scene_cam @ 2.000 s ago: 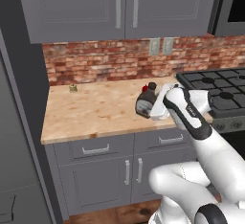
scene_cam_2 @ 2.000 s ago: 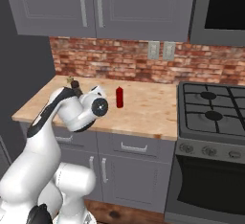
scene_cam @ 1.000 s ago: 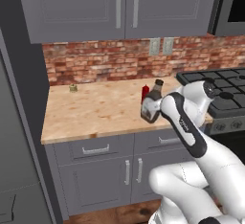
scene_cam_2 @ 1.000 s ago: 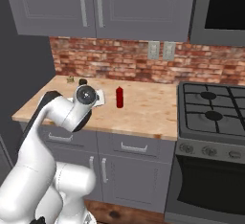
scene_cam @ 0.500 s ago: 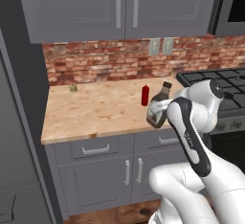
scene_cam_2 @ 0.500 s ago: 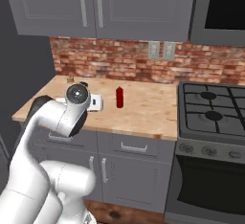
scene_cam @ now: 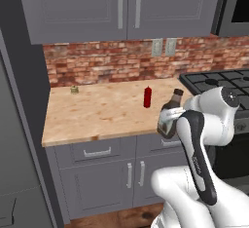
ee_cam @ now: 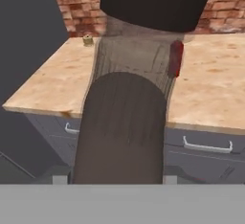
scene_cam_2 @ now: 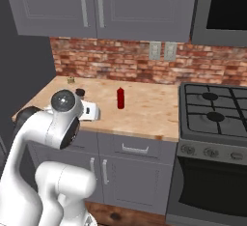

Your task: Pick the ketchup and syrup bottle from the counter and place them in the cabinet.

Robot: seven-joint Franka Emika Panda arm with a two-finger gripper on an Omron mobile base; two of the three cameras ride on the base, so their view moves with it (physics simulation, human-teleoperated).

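At centre right of the left base view the syrup bottle (scene_cam: 169, 116) is held in the jaws, lifted and tilted in front of the counter (scene_cam: 97, 112) edge beside the white arm. In the hand view the syrup bottle (ee_cam: 125, 117) fills the middle, close to the lens. The ketchup (scene_cam: 148, 97) stands upright on the counter near mid frame, apart from the bottle. A small jar (scene_cam: 74, 89) sits at the counter's upper left by the brick wall (scene_cam: 97, 66).

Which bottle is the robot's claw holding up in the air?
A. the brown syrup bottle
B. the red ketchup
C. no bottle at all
A. The claw grips the brown syrup bottle, lifted off the counter, while the ketchup stands alone on it.
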